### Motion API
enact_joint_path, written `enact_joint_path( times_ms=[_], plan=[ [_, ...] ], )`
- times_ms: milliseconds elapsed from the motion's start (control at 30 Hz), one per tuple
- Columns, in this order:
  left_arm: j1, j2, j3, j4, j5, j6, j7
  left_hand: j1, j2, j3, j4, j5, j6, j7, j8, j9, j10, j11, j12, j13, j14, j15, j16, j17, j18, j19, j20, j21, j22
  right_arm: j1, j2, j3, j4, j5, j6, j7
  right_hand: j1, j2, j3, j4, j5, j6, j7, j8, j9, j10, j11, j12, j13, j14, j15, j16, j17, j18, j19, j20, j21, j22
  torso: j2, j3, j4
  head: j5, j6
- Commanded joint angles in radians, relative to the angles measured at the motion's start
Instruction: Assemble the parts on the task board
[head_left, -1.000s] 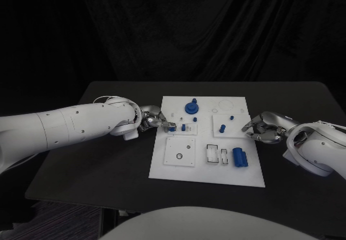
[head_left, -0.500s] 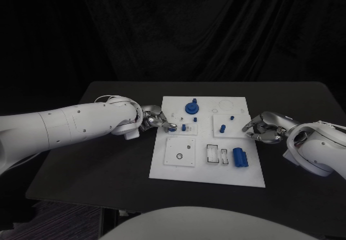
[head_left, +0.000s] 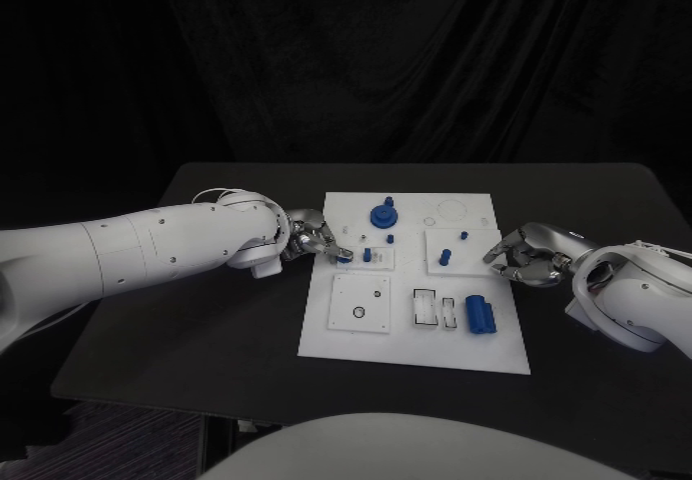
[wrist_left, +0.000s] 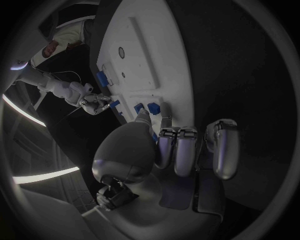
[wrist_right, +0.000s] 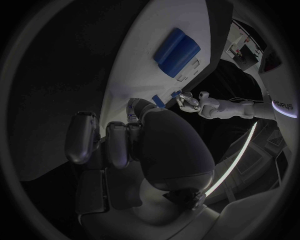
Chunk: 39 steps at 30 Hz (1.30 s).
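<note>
The white task board (head_left: 411, 340) lies mid-table. My left hand (head_left: 312, 241) reaches over its left edge, the other fingers curled in, and its thumb and a fingertip pinch a small blue part (head_left: 346, 256) standing there; the left wrist view shows the thumb tip against that part (wrist_left: 139, 107), with a second small blue peg (wrist_left: 154, 106) beside it. My right hand (head_left: 525, 257) rests at the board's right edge with fingers curled and nothing in them. A round blue part (head_left: 384, 215) stands near the far edge, and two blue cylinders (head_left: 480, 313) lie at the near right.
More small blue pegs (head_left: 444, 256) stand on the board's right-hand plate. A plate with a round hole (head_left: 359, 303) and rectangular slots (head_left: 428, 307) occupy the near half. Bare black table (head_left: 216, 330) surrounds the board.
My left hand has crept slightly rightwards onto the small blue part. The right hand has stayed put.
</note>
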Motion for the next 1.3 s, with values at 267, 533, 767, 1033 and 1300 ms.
enact_joint_path(
  times_ms=[267, 533, 767, 1033, 1300],
  plan=[
    [-0.025, 0.016, -0.018, -0.005, -0.020, 0.067, -0.097, 0.059, -0.002, 0.036, -0.058, 0.043, -0.039, 0.037, 0.002, -0.006, 0.096, -0.015, 0.008, 0.256, 0.106, -0.013, 0.007, 0.264, 0.005, 0.031, -0.015, 0.008, 0.217, -0.004, -0.001, -0.004, 0.000, -0.002, 0.026, -0.023, 0.006, 0.007, 0.000, -0.005, 0.005, 0.009, -0.002, 0.000, 0.001, -0.005, 0.001, -0.002, 0.079, 0.063, 0.007, -0.005, 0.105, 0.000, -0.004, 0.005, -0.004, 0.171, 0.000, 0.0001, 0.0003, 0.000, 0.000],
    [-0.029, 0.017, -0.018, -0.005, -0.020, 0.071, -0.103, 0.080, -0.010, 0.047, -0.083, 0.021, -0.032, 0.035, 0.000, -0.011, 0.096, -0.017, 0.008, 0.256, 0.106, -0.016, 0.007, 0.264, 0.005, 0.031, -0.017, 0.008, 0.217, -0.004, -0.003, -0.004, 0.002, -0.002, 0.023, -0.023, 0.006, 0.007, 0.000, -0.005, 0.005, 0.010, -0.002, 0.000, 0.001, -0.005, 0.001, -0.002, 0.079, 0.063, 0.007, -0.005, 0.105, 0.000, -0.004, 0.005, -0.004, 0.171, 0.000, 0.0001, 0.0002, 0.000, 0.000],
    [-0.030, 0.010, -0.018, -0.004, -0.020, 0.068, -0.098, 0.127, -0.003, 0.091, -0.128, 0.071, -0.021, 0.030, -0.031, -0.054, 0.098, -0.023, 0.010, 0.257, 0.106, -0.021, 0.007, 0.264, 0.005, 0.031, -0.023, 0.006, 0.217, -0.004, -0.005, -0.004, 0.003, -0.002, 0.021, -0.023, 0.007, 0.007, 0.000, -0.006, 0.005, 0.009, -0.002, 0.000, 0.001, -0.005, 0.001, -0.002, 0.079, 0.063, 0.007, -0.006, 0.105, 0.000, -0.005, 0.005, -0.005, 0.171, 0.000, 0.0001, 0.0003, 0.000, 0.000],
    [-0.030, -0.003, -0.018, -0.002, -0.020, 0.042, -0.060, 0.183, -0.015, 0.183, -0.208, 0.133, 0.023, 0.030, -0.086, -0.154, 0.106, -0.025, 0.018, 0.262, 0.106, -0.023, 0.007, 0.264, 0.006, 0.029, -0.025, 0.003, 0.216, -0.004, -0.007, -0.004, 0.004, -0.002, 0.020, -0.023, 0.007, 0.006, 0.000, -0.007, 0.005, 0.008, -0.002, -0.001, 0.000, -0.006, 0.001, -0.002, 0.079, 0.063, 0.007, -0.006, 0.104, 0.000, -0.005, 0.005, -0.005, 0.171, 0.000, 0.0003, 0.0005, -0.001, 0.000],
    [-0.031, -0.016, -0.018, 0.004, -0.020, 0.008, -0.021, 0.179, -0.032, 0.259, -0.260, 0.145, 0.061, 0.026, -0.098, -0.191, 0.107, -0.029, 0.019, 0.263, 0.106, -0.024, 0.007, 0.264, 0.006, 0.027, -0.027, 0.000, 0.216, -0.004, -0.007, -0.004, 0.003, -0.002, 0.020, -0.024, 0.007, 0.006, 0.000, -0.007, 0.005, 0.008, -0.002, -0.001, 0.000, -0.006, 0.001, -0.002, 0.079, 0.063, 0.007, -0.006, 0.104, 0.000, -0.005, 0.005, -0.005, 0.171, 0.000, 0.0001, 0.0007, -0.002, 0.000]
  ],
)
